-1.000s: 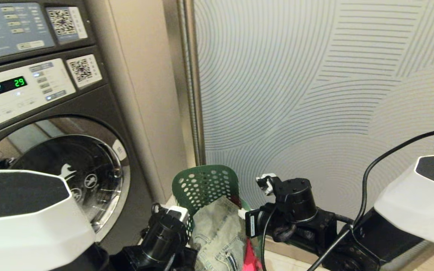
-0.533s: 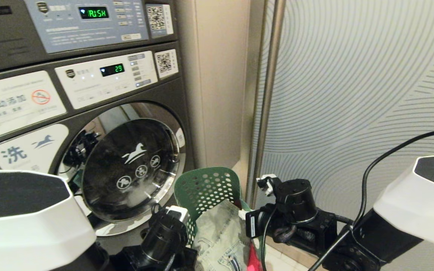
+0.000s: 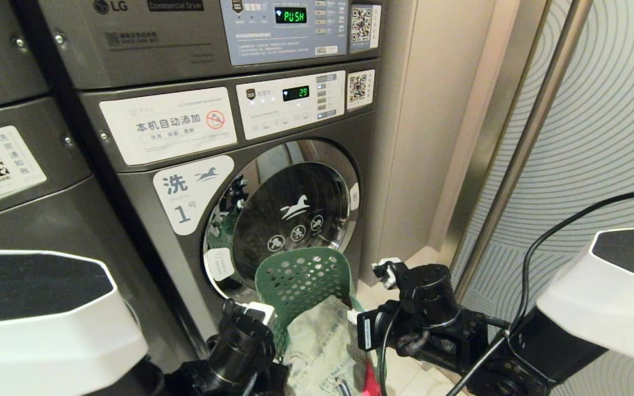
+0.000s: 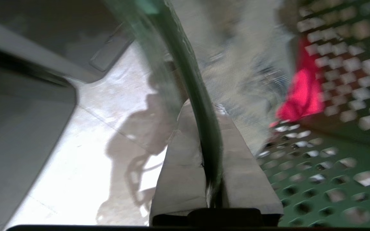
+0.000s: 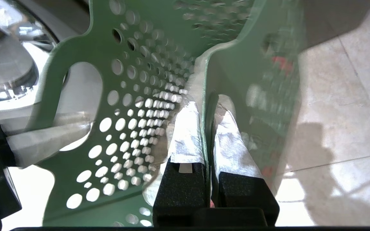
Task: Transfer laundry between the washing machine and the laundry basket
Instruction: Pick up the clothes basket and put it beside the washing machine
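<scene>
Camera swung left; both pincers (image 4: 211, 154) (image 5: 208, 128) clamp the laundry basket (image 3: 300, 275) rim.

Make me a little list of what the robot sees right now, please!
basket: dark green laundry basket, between the two arms
left gripper: shut on the basket's rim
right gripper: shut on the rim at the other side
in the basket: pale jeans, pink garment
ahead: LG washing machine labelled 1
round door: shut
display: reads 29
</scene>
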Available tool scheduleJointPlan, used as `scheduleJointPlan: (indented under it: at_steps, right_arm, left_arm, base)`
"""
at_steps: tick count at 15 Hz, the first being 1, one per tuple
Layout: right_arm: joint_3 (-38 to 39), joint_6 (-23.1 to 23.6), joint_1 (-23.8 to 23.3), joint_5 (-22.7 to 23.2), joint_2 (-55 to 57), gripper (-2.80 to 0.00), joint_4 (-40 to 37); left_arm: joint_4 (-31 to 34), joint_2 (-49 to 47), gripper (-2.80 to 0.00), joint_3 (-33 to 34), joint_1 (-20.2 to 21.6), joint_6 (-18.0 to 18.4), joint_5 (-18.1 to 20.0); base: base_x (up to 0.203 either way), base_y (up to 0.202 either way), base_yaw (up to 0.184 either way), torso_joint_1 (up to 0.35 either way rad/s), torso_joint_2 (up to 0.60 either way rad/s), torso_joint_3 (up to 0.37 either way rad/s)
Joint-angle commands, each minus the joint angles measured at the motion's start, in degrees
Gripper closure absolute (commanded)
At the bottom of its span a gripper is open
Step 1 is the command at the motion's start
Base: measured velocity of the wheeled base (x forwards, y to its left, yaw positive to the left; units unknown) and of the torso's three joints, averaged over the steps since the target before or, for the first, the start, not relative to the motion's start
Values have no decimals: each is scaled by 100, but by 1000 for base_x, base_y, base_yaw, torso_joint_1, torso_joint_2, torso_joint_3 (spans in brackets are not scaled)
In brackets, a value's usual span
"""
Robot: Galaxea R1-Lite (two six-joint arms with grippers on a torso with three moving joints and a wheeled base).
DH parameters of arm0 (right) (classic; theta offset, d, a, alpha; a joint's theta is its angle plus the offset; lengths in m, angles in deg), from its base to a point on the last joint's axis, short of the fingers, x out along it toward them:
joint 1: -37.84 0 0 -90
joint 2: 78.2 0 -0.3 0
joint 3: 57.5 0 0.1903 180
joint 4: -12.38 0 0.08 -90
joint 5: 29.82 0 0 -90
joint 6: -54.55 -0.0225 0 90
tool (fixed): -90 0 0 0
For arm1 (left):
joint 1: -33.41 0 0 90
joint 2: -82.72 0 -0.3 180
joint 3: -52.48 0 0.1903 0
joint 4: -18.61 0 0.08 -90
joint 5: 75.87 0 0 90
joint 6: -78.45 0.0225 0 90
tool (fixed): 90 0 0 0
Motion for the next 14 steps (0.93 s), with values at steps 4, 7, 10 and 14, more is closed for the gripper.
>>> scheduleJointPlan:
  at_steps: [4, 7, 10, 14]
  right_arm:
    - [-19, -6, -3, 2, 17, 0, 38]
    - [-2, -15, -3, 2, 35, 0, 38]
    - [-2, -15, -3, 2, 35, 0, 38]
    - [25, -15, -3, -7, 35, 0, 81]
  left_arm:
    - [-138, -94, 0, 30, -10, -5, -15]
    - [-138, -115, 0, 21, -10, -5, -17]
    - [-138, -111, 0, 12, -19, -5, -17]
    - [-138, -121, 0, 3, -28, -5, -17]
  base:
    - [-20, -3, 21, 1, 0, 1]
    - [-6, -12, 165, 4, 1, -1]
    - [1, -8, 179, 3, 4, -2]
    - [1, -11, 174, 1, 1, 3]
